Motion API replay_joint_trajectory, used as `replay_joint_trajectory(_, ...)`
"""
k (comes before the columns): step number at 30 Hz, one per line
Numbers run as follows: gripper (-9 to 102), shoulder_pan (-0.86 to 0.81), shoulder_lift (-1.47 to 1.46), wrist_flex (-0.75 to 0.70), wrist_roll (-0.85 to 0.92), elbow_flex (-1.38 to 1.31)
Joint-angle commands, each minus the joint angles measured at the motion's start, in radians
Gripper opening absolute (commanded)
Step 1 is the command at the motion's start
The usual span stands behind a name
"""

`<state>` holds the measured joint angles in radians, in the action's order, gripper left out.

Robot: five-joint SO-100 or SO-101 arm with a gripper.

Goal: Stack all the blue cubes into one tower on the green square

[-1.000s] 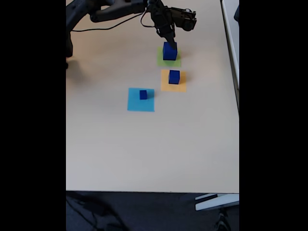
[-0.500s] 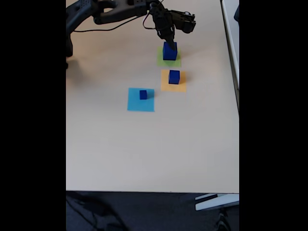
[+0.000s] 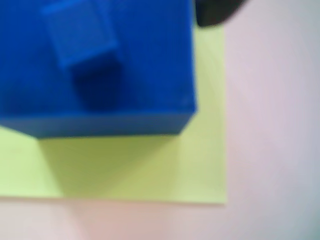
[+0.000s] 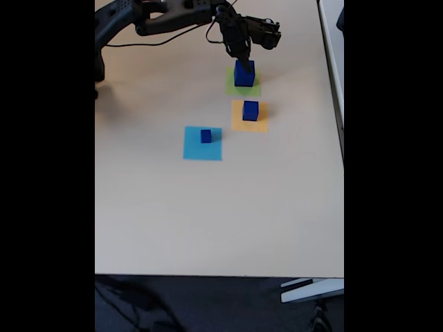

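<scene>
I'm looking down on the table [image 4: 208, 214] in the fixed view, arm [image 4: 166, 17] reaching in from the top left. My gripper [image 4: 242, 61] hangs right over the big cube [image 4: 243, 73], which sits on the green square [image 4: 232, 88]. That cube stands flat and upright, its edges roughly in line with the paper's edges. From here I can't tell whether a smaller block sits on top of it.

Wrist view now: the big cube [image 3: 140, 65] takes up the top left, very close and blurred. On its top face there's a smaller blue shape [image 3: 82, 35], turned a little against the big cube's edges; too soft for me to say what it is. The green square [image 3: 150, 170] spreads out below and to the right of the cube, with bare table [image 3: 270, 125] beyond. A dark bit shows at the top edge, right of the cube. Open or closed, I cannot tell in either view.

Back in the fixed view: the mid cube [image 4: 250, 111] sits on the orange square [image 4: 242, 124], just below the green one. The small cube [image 4: 206, 136] sits on the light blue square [image 4: 197, 151], well apart to the lower left. Both stand upright, each alone on its own paper
</scene>
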<state>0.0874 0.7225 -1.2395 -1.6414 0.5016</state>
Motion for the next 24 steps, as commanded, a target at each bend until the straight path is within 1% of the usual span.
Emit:
replay_joint_trajectory(1, 19, -0.008, 0.02, 0.021, 0.0, -0.063)
replay_joint_trajectory(19, 12, -0.012, 0.017, 0.025, 0.011, -0.06)
replay_joint_trajectory(24, 8, -0.012, 0.018, 0.025, 0.005, -0.054)
